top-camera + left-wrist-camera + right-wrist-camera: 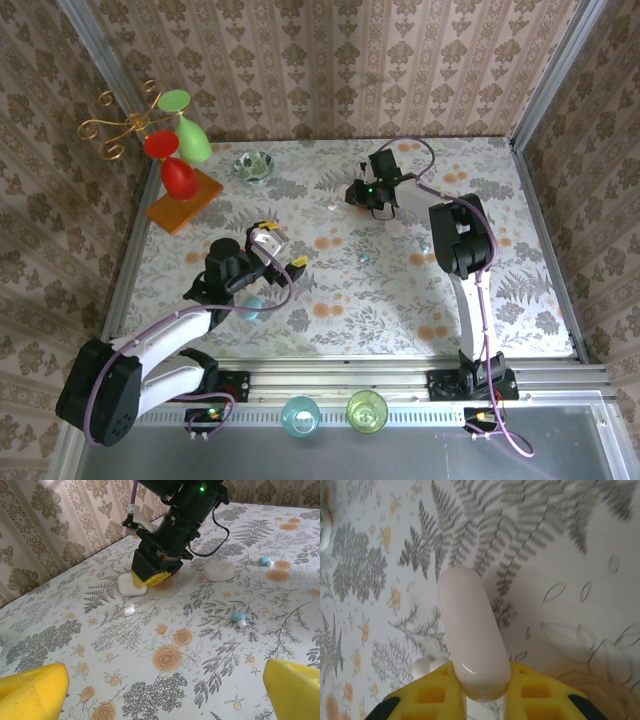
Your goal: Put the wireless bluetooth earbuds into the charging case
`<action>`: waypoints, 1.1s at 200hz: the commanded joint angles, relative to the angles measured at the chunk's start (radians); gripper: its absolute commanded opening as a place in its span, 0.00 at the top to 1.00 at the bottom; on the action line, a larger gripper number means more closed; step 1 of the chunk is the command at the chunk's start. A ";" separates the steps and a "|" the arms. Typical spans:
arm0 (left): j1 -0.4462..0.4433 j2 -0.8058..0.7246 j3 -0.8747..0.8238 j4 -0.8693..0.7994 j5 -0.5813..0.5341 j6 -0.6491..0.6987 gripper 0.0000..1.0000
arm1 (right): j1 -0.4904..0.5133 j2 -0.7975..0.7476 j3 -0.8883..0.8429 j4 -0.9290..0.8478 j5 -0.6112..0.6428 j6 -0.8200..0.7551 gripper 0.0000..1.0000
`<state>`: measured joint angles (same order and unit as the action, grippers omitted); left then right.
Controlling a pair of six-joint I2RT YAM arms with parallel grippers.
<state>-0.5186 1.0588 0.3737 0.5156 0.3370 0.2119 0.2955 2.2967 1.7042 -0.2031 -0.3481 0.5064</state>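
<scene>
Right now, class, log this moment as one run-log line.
left gripper: open, empty | right gripper: shut on white case | earbuds: loose on table

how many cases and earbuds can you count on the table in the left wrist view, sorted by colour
white rounded plastic case: 2, second one in the right gripper jaws
tiny blue-and-white earbud: 2, other one
tiny all-white earbud: 1
total: 5
</scene>
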 commanded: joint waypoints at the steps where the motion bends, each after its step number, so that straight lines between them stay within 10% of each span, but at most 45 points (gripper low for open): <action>1: -0.009 0.003 -0.014 0.010 -0.013 0.020 0.00 | -0.001 0.039 0.052 -0.069 0.022 0.029 0.77; 151: -0.056 0.094 0.047 0.026 -0.011 0.002 0.00 | -0.025 -0.529 -0.490 -0.072 0.380 -0.316 0.14; 220: -0.076 0.151 0.069 0.065 -0.007 -0.003 0.00 | -0.031 -0.426 -0.431 -0.222 0.380 -0.312 0.21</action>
<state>-0.5854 1.2148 0.4194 0.5377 0.3176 0.2111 0.2680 1.8160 1.2377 -0.3241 0.0204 0.2070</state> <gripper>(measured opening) 0.999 0.799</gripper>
